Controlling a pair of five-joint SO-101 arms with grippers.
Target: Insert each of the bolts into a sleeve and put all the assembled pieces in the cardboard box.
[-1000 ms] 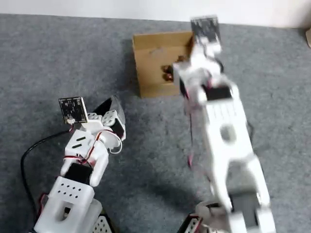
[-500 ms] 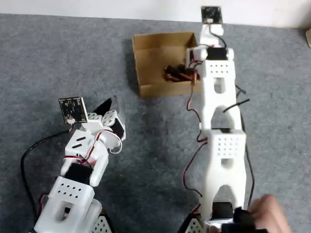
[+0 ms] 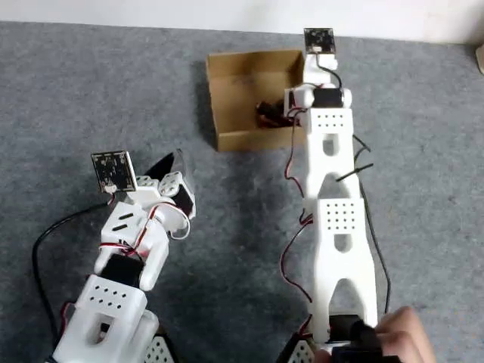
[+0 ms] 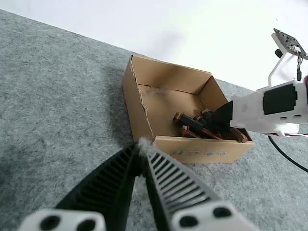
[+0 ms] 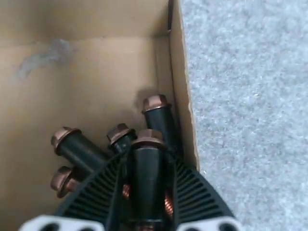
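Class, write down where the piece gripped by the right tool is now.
The piece is clamped in the right tool, low in the right side of the box in the high view, among the other pieces.

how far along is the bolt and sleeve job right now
Done: about four assembled pieces lie in the cardboard box. In hand: the right tool is shut on another sleeved bolt down in the box, not yet released. The left tool is shut and empty, short of the box. Left: likely just letting that piece go.
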